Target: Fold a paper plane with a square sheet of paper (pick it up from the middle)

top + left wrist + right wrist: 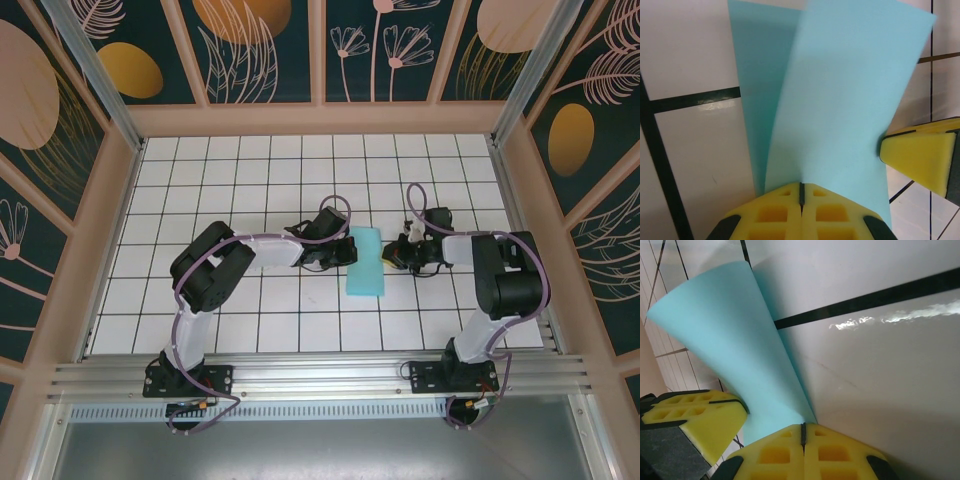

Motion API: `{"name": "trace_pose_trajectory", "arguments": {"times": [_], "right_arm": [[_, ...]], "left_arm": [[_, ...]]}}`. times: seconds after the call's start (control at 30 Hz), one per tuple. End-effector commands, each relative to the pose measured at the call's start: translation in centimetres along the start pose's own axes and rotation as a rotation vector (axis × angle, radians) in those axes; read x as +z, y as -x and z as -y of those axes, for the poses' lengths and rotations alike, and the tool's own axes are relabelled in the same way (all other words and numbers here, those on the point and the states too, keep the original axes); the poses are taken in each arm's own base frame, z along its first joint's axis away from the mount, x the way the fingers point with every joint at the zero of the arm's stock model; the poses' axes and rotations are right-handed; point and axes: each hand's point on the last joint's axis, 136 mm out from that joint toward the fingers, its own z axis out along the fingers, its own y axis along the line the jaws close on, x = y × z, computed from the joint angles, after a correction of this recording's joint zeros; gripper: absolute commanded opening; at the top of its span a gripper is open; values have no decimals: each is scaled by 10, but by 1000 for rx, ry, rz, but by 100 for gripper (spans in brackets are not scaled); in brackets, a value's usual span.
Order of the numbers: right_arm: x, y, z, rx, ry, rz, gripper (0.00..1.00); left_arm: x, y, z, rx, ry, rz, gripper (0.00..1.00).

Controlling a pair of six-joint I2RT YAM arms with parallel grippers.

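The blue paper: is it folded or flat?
Folded. From above, the square sheet of paper looks a narrow strip, and the left wrist view shows one layer bent over another.

1. No writing, label, brand, number or sign can be read in any view.
2. The sheet of paper (364, 260) is plain turquoise on every face that shows.
3. The table (260, 170) carries only black grid lines on white.
4. The wall panels (265, 50) carry only painted leaf, flower and oval shapes, without letters.
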Motion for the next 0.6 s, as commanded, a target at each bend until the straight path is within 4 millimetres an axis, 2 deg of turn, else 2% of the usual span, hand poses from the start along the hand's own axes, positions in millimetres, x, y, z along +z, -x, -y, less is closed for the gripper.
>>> {"name": "trace_pose_trajectory", "arguments": {"times": [0.0,0.13,0.23,0.4,0.57], "right_arm": [[-6,7,6,-11,-62,25,3],[-18,18,-29,-61,34,49,4],[-20,23,-43,-79,89,47,4],[-8,25,-33,-63,82,28,4],[7,23,5,1,-52,14,4]], "left_arm": [[15,-31,-45,-20,138,-97,0],[14,-30,-45,-18,141,-96,0],[15,-31,-45,-17,141,-98,0],[15,-31,-46,-16,142,-101,0],[15,-31,-47,-16,148,-100,0]]}}
